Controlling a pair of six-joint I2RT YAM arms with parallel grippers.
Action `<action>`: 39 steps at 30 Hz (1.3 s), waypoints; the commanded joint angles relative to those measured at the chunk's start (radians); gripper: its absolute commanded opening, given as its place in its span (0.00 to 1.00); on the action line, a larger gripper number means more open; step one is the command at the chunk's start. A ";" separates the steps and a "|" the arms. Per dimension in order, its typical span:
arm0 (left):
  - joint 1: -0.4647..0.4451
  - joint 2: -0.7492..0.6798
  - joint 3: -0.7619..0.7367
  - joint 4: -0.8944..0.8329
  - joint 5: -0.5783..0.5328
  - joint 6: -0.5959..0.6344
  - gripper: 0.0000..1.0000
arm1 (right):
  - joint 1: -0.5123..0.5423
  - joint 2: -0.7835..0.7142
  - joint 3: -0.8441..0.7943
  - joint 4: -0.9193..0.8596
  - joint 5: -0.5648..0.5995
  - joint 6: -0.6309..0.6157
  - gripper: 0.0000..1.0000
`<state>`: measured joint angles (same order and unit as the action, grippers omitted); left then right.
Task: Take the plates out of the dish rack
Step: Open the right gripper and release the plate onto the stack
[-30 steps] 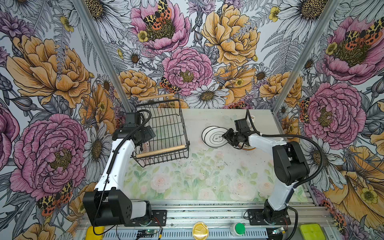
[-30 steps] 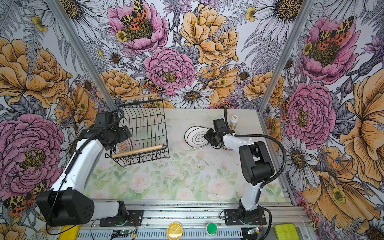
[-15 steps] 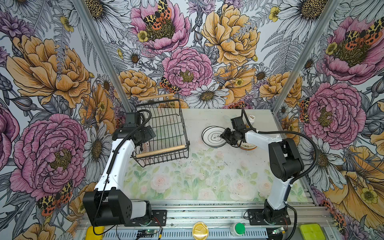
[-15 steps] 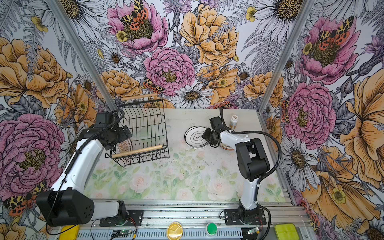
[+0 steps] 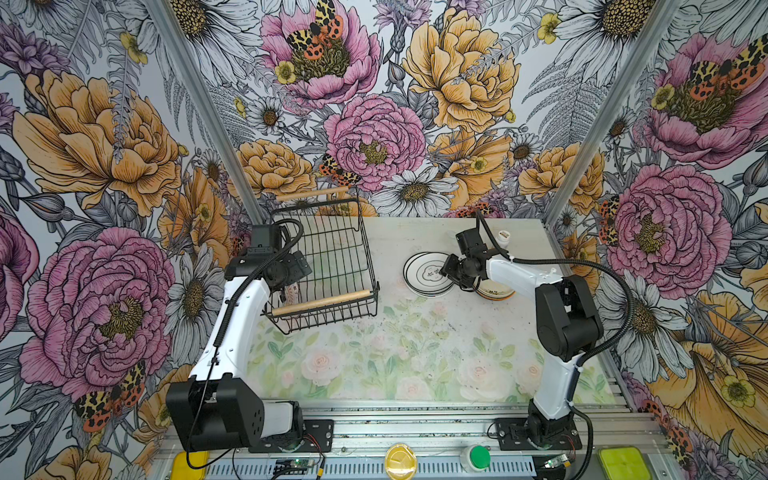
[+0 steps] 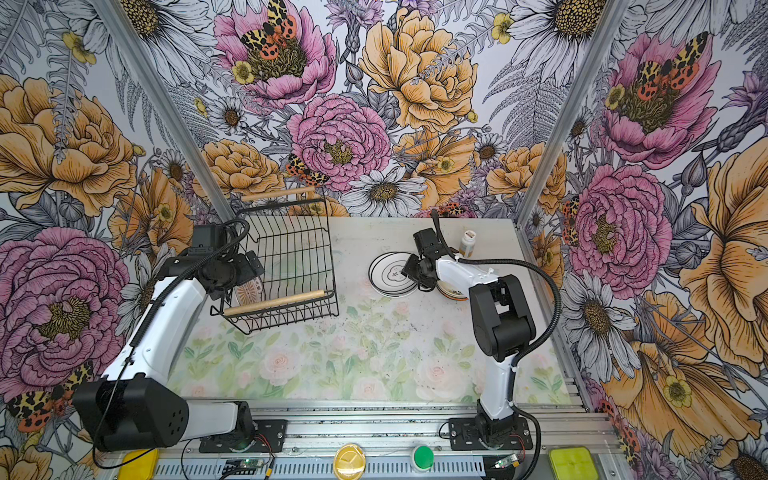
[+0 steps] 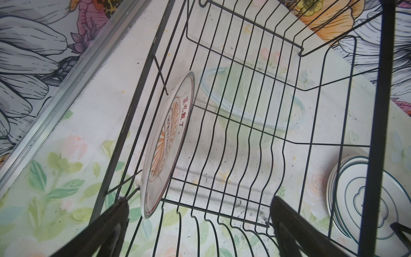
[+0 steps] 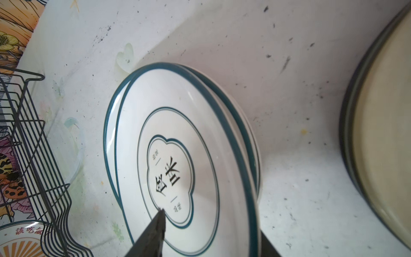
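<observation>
The dish rack [image 5: 322,302] [image 6: 274,302] [image 7: 244,115], a black wire basket with wooden handles, stands at the back left. One sunburst plate [image 7: 164,144] [image 6: 249,291] [image 8: 20,242] stands on edge in it. My left gripper [image 7: 200,200] [image 5: 297,270] hangs open at that end of the rack, one finger outside the wire, apart from the plate. A stack of white dark-rimmed plates [image 5: 428,274] [image 6: 390,274] [image 8: 178,155] lies flat on the table. My right gripper [image 8: 211,222] [image 5: 451,270] is open astride the top plate's rim.
Cream plates with a dark rim [image 5: 494,291] [image 6: 451,293] [image 8: 382,133] lie partly under my right wrist. A small white pill bottle [image 5: 503,237] [image 6: 468,243] stands behind them near the back wall. Floral walls close in three sides.
My right gripper's jaws have spread wider over the white plate, and the right arm has shifted slightly left. The left arm and the rack have not moved.
</observation>
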<state>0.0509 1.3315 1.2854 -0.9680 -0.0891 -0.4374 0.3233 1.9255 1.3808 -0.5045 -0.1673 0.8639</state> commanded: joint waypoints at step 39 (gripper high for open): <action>0.030 0.032 0.031 -0.013 -0.022 0.052 0.99 | 0.027 -0.032 0.076 -0.115 0.144 -0.123 0.73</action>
<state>0.0727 1.3491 1.2854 -0.9699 -0.0902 -0.4080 0.3439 1.9385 1.4254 -0.6178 -0.0448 0.7605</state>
